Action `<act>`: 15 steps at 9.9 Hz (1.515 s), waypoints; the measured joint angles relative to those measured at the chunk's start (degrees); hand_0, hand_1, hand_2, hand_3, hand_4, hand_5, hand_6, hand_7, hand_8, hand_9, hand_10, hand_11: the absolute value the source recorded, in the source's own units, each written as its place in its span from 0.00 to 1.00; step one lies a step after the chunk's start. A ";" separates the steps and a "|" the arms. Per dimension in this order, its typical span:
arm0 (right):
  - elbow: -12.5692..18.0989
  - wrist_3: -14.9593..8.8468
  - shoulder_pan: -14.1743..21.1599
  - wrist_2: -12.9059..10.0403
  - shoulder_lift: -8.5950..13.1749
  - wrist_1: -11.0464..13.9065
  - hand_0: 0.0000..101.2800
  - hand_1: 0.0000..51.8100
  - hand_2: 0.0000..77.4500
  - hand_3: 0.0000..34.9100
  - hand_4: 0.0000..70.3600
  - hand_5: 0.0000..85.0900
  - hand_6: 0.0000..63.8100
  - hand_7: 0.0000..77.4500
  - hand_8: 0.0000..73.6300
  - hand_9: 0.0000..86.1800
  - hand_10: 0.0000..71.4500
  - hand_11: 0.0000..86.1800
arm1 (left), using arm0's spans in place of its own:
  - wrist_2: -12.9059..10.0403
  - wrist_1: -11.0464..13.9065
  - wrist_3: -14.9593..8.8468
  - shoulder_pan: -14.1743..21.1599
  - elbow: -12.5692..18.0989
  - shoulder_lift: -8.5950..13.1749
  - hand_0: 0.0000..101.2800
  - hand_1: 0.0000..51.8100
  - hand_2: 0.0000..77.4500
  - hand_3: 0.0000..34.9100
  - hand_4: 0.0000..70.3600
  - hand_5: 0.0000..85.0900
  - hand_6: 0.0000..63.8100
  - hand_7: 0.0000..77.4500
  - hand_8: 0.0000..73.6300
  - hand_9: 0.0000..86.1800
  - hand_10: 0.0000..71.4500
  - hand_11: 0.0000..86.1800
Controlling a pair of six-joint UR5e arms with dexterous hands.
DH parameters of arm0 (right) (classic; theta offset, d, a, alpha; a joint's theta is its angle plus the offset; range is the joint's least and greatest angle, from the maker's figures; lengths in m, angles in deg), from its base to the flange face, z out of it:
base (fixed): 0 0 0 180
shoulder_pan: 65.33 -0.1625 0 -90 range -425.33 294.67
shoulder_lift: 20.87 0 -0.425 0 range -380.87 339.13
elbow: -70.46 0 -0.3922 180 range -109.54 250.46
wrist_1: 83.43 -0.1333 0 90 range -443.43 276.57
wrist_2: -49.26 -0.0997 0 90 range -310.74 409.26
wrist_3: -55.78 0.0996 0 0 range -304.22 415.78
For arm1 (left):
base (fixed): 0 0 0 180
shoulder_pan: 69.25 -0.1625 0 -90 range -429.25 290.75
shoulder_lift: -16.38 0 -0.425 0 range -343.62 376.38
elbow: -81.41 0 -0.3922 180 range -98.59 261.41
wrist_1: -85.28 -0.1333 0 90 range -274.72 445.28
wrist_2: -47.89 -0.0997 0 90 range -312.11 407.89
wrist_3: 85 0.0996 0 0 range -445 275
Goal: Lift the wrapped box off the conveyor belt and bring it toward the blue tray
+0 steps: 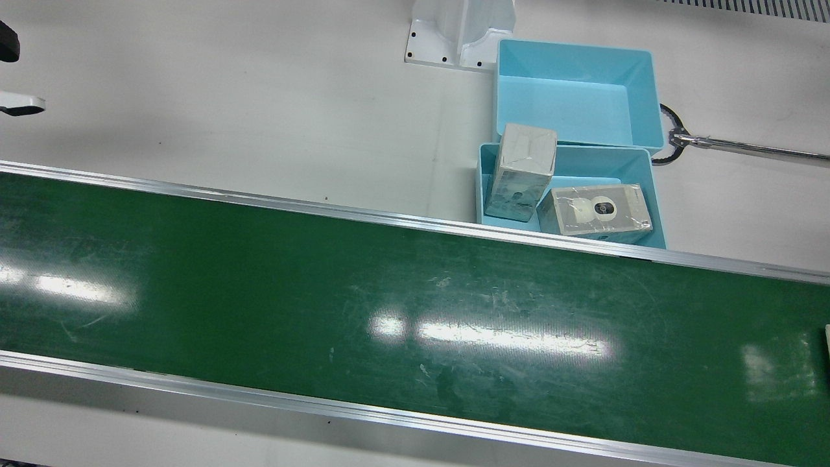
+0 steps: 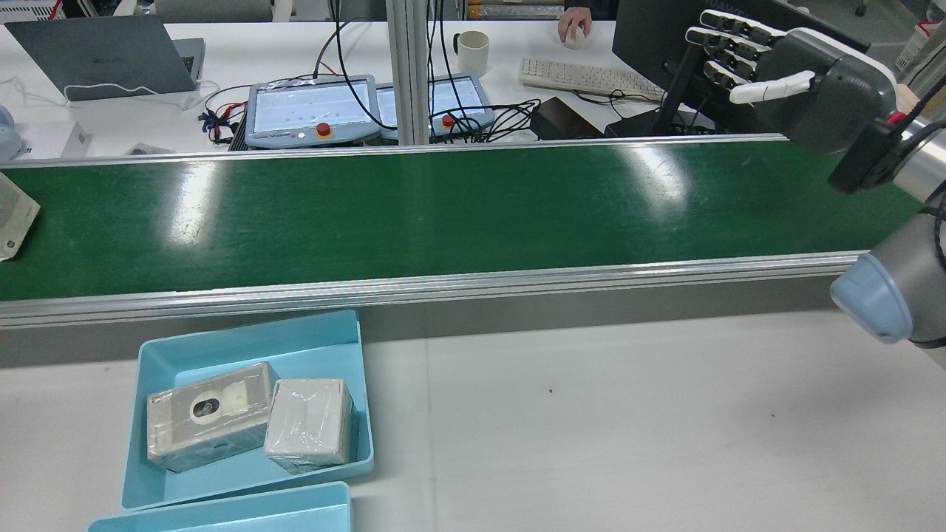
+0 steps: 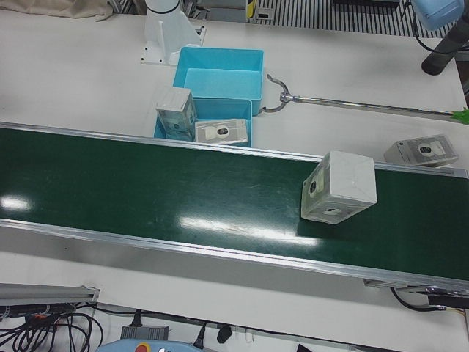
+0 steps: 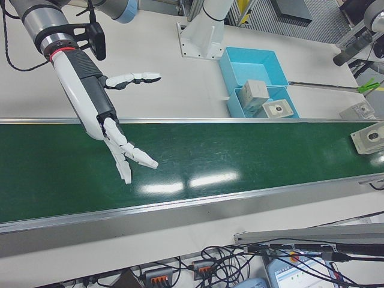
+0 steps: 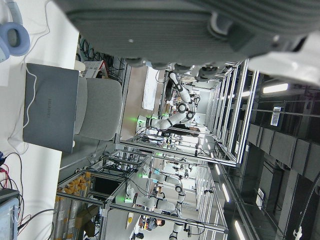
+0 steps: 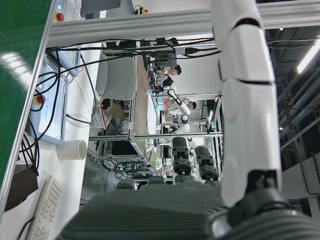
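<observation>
The wrapped box (image 3: 338, 188) stands on the green conveyor belt (image 3: 183, 191), at its end on my left side. It also shows in the right-front view (image 4: 369, 139) and at the rear view's left edge (image 2: 15, 214). Two blue trays lie beside the belt. The near tray (image 1: 655, 194) holds two wrapped boxes (image 1: 522, 172) (image 1: 593, 209). The far tray (image 1: 577, 91) is empty. My right hand (image 4: 114, 126) is open with fingers spread, hovering over the belt's other end (image 2: 783, 66), far from the box. My left hand (image 5: 190, 25) shows only its palm edge in its own view, holding nothing.
Another wrapped box (image 3: 425, 150) lies on the white table beside the belt's end. A metal rod with a hooked end (image 1: 746, 148) lies next to the trays. The left arm's pedestal (image 1: 460, 32) stands behind the far tray. Monitors, cables and a keyboard sit past the belt (image 2: 591, 74).
</observation>
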 joint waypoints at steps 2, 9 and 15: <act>-0.40 -0.22 1.06 -0.07 0.21 -0.39 0.49 0.33 0.15 0.17 0.03 0.16 0.00 0.19 0.00 0.03 0.00 0.02 | 0.00 0.00 0.00 0.00 0.00 0.00 0.00 0.00 0.01 0.00 0.00 0.01 0.00 0.01 0.01 0.00 0.01 0.00; -0.01 0.06 1.09 0.27 -0.30 -2.28 0.48 0.32 0.12 0.09 0.00 0.15 0.00 0.15 0.00 0.03 0.00 0.02 | 0.00 0.00 0.00 0.00 0.00 0.00 0.00 0.00 0.01 0.00 0.00 0.01 0.00 0.01 0.01 0.00 0.00 0.00; 0.41 0.11 0.91 0.38 -0.43 -2.31 0.48 0.31 0.12 0.12 0.02 0.15 0.00 0.17 0.00 0.03 0.00 0.02 | 0.00 0.00 0.00 0.00 0.00 0.00 0.00 0.00 0.01 0.00 0.00 0.01 0.00 0.01 0.01 0.00 0.01 0.00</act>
